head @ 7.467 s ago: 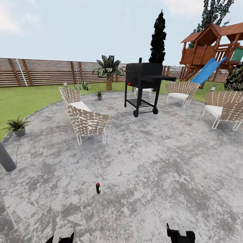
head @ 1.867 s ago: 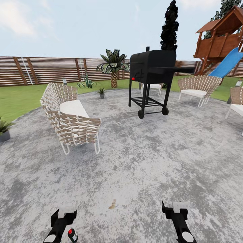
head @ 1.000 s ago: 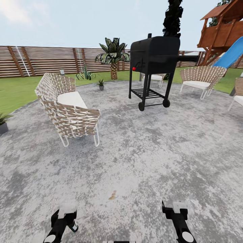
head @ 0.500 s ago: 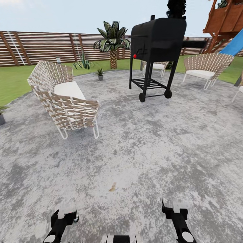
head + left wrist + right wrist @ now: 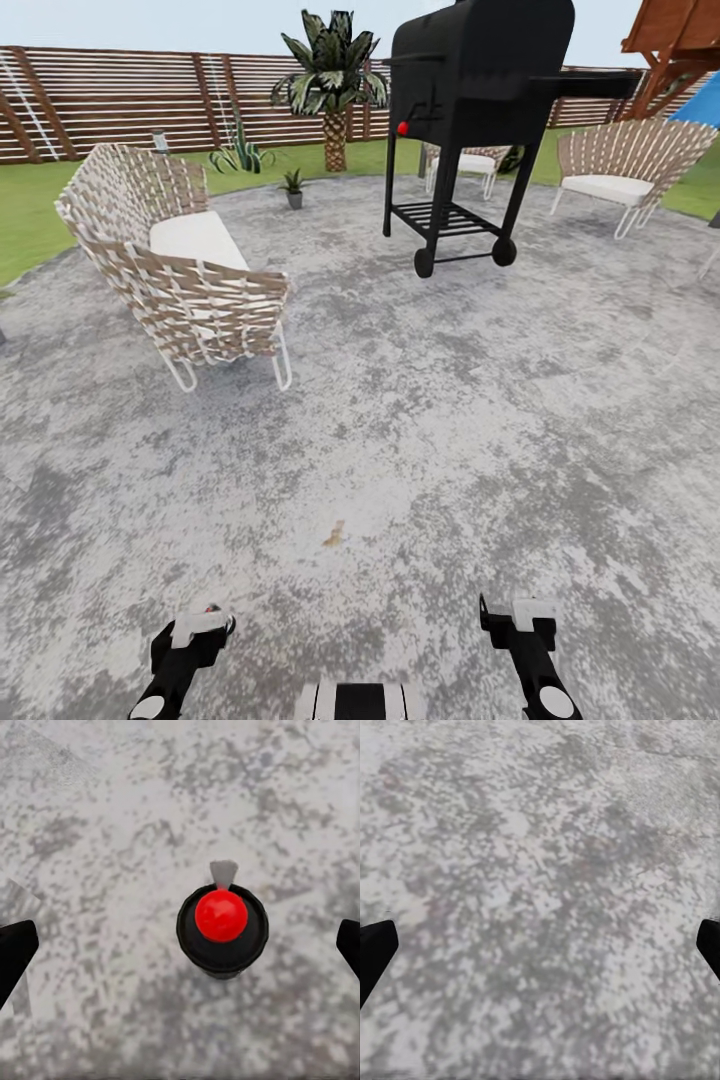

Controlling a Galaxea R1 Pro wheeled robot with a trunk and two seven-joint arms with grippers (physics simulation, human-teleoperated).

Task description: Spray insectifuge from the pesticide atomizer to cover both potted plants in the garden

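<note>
The pesticide atomizer [image 5: 221, 926] stands upright on the patio [image 5: 420, 440], seen from above as a dark round bottle with a red top. It sits between the wide-apart fingertips [image 5: 15, 952] of my left gripper [image 5: 182, 949], which is open and not touching it. In the head view only a speck of the red top [image 5: 211, 608] peeks past my left gripper [image 5: 192, 632] at the bottom left. My right gripper [image 5: 522, 622] hangs open over bare paving [image 5: 540, 870]. One potted plant [image 5: 293, 186] stands far off at the patio's back edge.
A woven chair [image 5: 180, 270] stands ahead on the left and a black wheeled grill [image 5: 465, 120] ahead in the middle. More woven chairs [image 5: 620, 165] are at the back right. The lawn [image 5: 30, 215], a palm [image 5: 332, 80] and the slatted fence [image 5: 120, 95] lie beyond.
The head camera has tilted down and come closer, so the whole scene has slid up the picture. The atomizer has slipped almost wholly behind my left gripper. Both grippers stay open.
</note>
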